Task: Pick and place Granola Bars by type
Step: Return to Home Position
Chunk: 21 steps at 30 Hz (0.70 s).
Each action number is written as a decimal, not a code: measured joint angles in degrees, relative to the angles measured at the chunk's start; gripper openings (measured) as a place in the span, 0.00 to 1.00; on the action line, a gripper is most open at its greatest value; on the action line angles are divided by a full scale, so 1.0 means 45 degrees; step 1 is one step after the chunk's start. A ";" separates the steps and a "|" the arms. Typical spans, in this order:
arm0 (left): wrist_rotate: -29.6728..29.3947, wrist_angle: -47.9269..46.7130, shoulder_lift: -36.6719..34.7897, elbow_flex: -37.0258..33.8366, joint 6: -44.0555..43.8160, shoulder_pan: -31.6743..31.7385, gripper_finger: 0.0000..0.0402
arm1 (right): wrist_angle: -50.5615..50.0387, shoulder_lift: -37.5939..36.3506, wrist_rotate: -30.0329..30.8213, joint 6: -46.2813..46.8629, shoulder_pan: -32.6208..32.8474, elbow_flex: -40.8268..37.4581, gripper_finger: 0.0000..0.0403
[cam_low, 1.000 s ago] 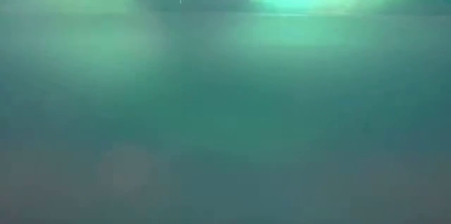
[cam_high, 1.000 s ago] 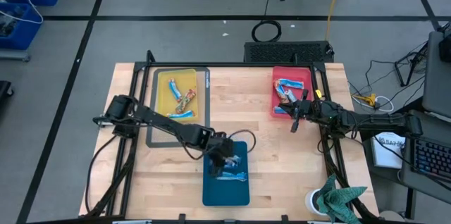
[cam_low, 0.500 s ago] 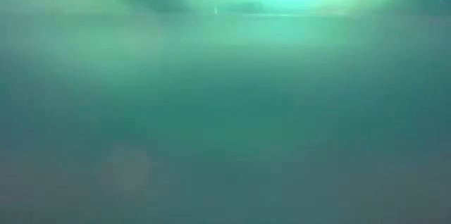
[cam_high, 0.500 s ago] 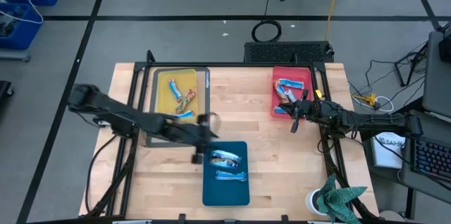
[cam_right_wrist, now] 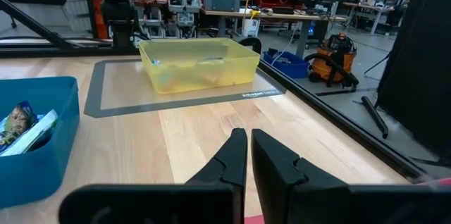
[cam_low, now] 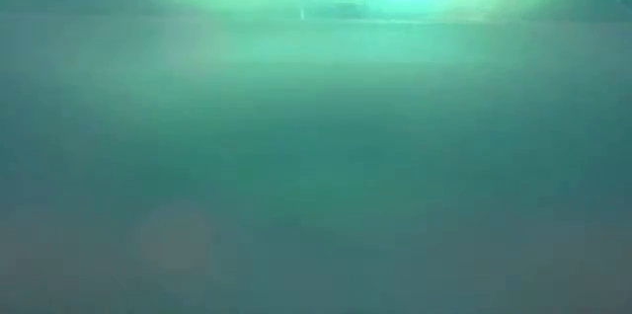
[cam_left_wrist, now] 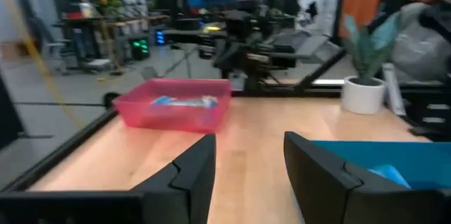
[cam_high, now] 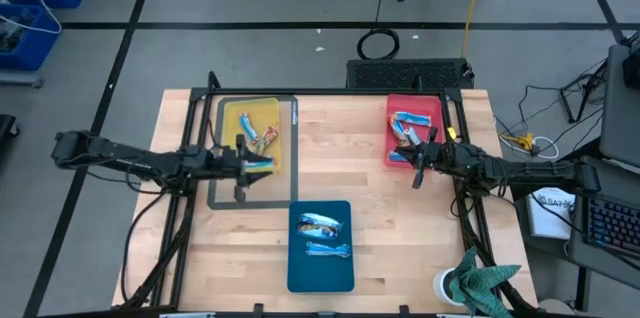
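Note:
The Granola Bars lie in three trays. The blue tray (cam_high: pixel 320 268) at the table's near edge holds a multicoloured bar (cam_high: pixel 320 225) and a blue-and-white bar (cam_high: pixel 328 250). The yellow tray (cam_high: pixel 238 110) at far left holds several bars (cam_high: pixel 262 141). The red tray (cam_high: pixel 432 108) at far right holds blue-and-white bars (cam_high: pixel 405 123). My left gripper (cam_high: pixel 245 165) hangs open and empty over the yellow tray's near end, its fingers (cam_left_wrist: pixel 190 178) pointing toward the table's right. My right gripper (cam_high: pixel 419 168) is shut and empty beside the red tray's near end (cam_right_wrist: pixel 248 155).
The low view is filled by a teal surface (cam_low: pixel 316 156) close to the lens. A grey mat (cam_high: pixel 225 198) lies under the yellow tray. A white pot with green leaves (cam_high: pixel 478 280) stands at the near right corner. A person (cam_left_wrist: pixel 430 20) sits beyond the table.
My left gripper has left the blue tray and swung toward the table's left and far side, ending over the yellow tray's near end as the arm folded back. The multicoloured bar, hidden under the gripper before, now lies uncovered in the blue tray.

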 joint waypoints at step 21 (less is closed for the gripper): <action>-0.1084 -0.3383 -0.6300 -0.2077 0.0211 0.1517 0.43 | 0.0005 0.0005 0.0000 0.0003 0.0004 0.0001 0.03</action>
